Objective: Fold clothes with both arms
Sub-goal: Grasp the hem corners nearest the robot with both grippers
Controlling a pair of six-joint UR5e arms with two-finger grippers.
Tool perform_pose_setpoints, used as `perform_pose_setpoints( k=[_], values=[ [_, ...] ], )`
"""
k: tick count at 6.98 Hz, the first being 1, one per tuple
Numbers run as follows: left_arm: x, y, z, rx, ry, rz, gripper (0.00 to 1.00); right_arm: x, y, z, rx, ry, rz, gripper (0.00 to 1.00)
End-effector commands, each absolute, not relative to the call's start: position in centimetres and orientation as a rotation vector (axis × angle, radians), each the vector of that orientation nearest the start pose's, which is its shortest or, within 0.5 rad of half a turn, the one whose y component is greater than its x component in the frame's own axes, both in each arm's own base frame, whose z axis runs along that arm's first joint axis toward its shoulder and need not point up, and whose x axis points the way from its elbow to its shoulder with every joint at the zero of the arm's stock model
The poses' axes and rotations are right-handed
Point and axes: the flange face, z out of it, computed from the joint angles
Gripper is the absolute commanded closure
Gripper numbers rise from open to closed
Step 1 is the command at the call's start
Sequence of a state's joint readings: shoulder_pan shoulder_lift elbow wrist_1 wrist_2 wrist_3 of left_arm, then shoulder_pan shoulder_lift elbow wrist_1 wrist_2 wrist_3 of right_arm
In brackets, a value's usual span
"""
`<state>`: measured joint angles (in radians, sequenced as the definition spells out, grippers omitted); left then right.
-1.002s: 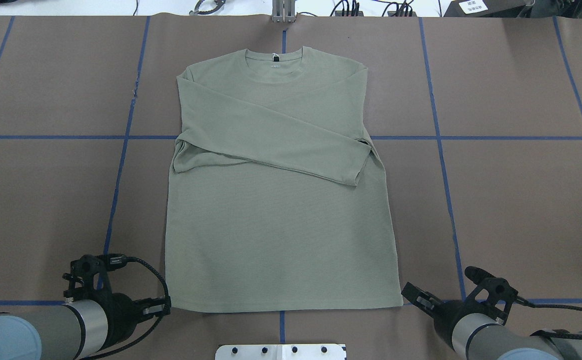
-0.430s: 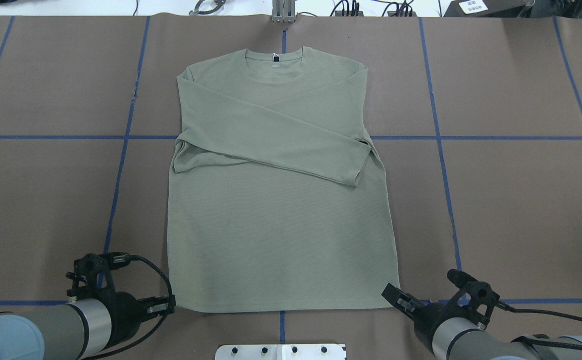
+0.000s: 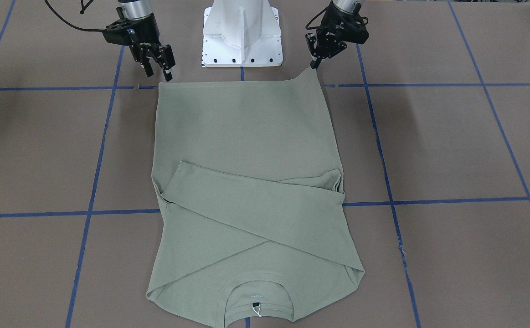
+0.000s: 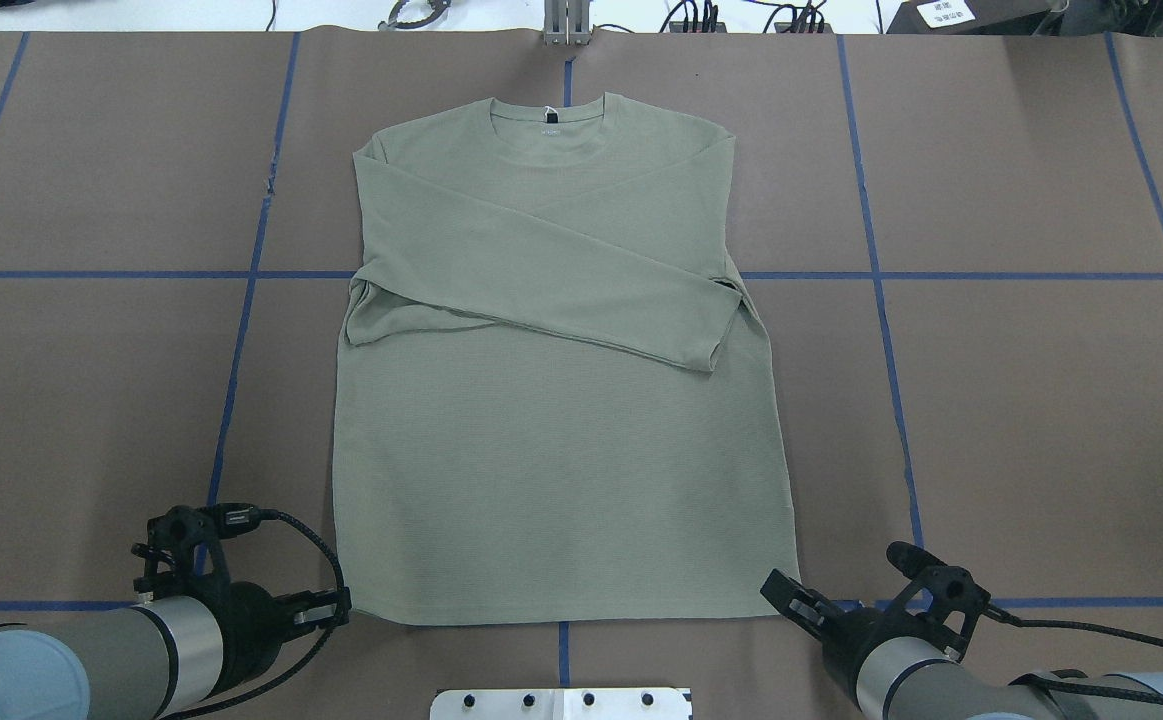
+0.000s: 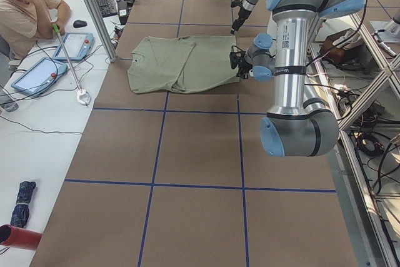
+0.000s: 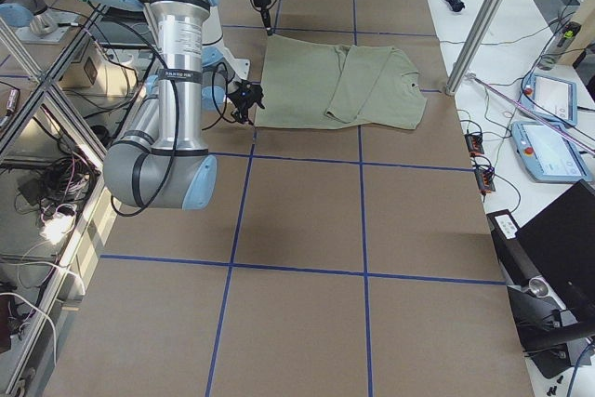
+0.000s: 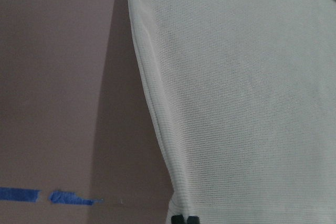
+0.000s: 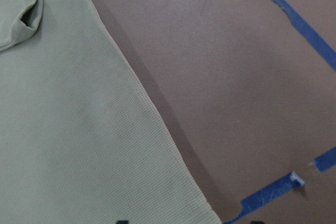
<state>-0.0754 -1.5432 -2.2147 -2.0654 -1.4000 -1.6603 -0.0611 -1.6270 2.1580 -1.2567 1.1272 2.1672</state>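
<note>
The left black two-finger gripper (image 3: pixel 313 64) looks pinched shut on one hem corner, which peaks up just beside the white metal base pedestal (image 3: pixel 242 32). The right black two-finger gripper (image 3: pixel 159 70) stands spread astride the other corner, on the pedestal's opposite side. It should close low and catch both layers, so the two can lift evenly. The sage-green long-sleeved knit shirt (image 4: pixel 561 470) lies flat straight out from the pedestal, sleeves crossed; it is finely ribbed and limp, on matte brown paper (image 4: pixel 1041 400).

Shirt (image 4: pixel 561 480): matt knit cloth, fine ribbed texture. Table cover (image 4: pixel 1021 420): matt brown paper, smooth, with blue tape (image 4: pixel 1041 275) lines. Arms (image 5: pixel 290 48): smooth grey metal tubes, glossy light-blue plastic caps. Pedestal (image 3: pixel 242 32): white painted metal.
</note>
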Motion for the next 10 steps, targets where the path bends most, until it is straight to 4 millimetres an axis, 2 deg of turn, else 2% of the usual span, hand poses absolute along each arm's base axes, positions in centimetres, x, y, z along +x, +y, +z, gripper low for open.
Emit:
perform_pose_setpoints(
  k=[1, 3, 4, 5, 6, 7, 8, 9, 10],
  values=[
    [42.7, -18.4, 31.4, 0.155, 1.113, -0.249, 1.0, -47.4, -14.8, 37.6, 0.133, -0.936, 0.682, 0.25],
    [42.6, -18.5, 31.6, 0.161, 1.108, -0.249, 1.0, -47.8, -14.9, 38.7, 0.162, -0.915, 0.674, 0.27],
    [42.6, -18.5, 31.7, 0.16, 1.105, -0.251, 1.0, -47.7, -15.0, 38.6, 0.164, -0.917, 0.676, 0.36],
    [42.5, -18.5, 31.8, 0.16, 1.103, -0.251, 1.0, -47.7, -15.0, 38.5, 0.164, -0.918, 0.676, 0.53],
    [42.6, -18.5, 31.8, 0.16, 1.102, -0.25, 1.0, -47.6, -15.2, 38.7, 0.166, -0.914, 0.678, 0.87],
    [42.6, -18.6, 31.9, 0.162, 1.1, -0.25, 1.0, -47.6, -15.2, 38.8, 0.168, -0.911, 0.679, 1.0],
    [42.6, -18.6, 31.9, 0.162, 1.1, -0.25, 1.0, -47.6, -15.4, 39.2, 0.187, -0.863, 0.672, 1.0],
    [42.5, -18.5, 32.0, 0.162, 1.099, -0.25, 1.0, -46.8, -15.6, 38.3, 0.202, -0.824, 0.661, 1.0],
    [42.2, -18.5, 31.8, 0.16, 1.1, -0.25, 1.0, -44.2, -15.7, 35.2, 0.198, -0.798, 0.652, 1.0]
  ],
)
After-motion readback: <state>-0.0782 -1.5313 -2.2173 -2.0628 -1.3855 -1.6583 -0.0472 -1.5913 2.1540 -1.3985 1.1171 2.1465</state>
